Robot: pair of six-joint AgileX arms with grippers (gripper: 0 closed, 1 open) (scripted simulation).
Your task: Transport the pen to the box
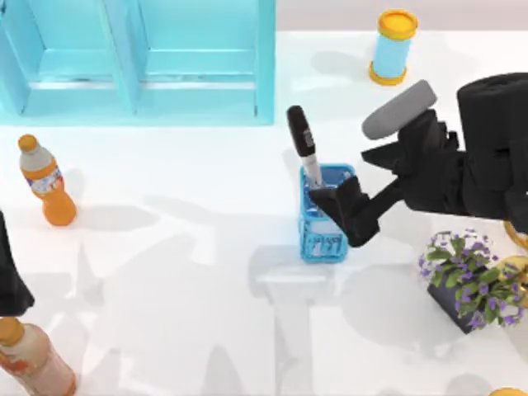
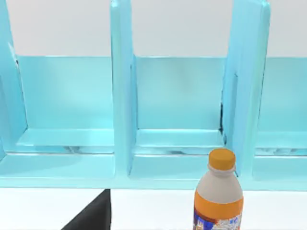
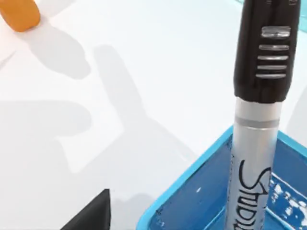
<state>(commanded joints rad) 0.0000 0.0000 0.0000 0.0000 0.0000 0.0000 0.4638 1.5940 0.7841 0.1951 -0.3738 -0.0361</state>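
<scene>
A rendered tabletop test scene, not a real room: a plain white table [image 1: 181,272] carries unrelated props, namely a turquoise shelf [image 1: 140,62], drink bottles [image 1: 47,181], a potted plant [image 1: 466,280] and a basket [image 1: 323,216].

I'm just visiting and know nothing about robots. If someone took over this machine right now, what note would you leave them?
Right gripper: over the blue mesh basket, at the lower barrel of the pen. I cannot tell whether it has let go.
Left arm: parked at the table's left edge, idle.
Pen: standing cap-up with its lower end inside the basket, near the blue shelf.
Done: pen brought to the basket.
Left: confirm release, then probably back the right arm away.
</scene>
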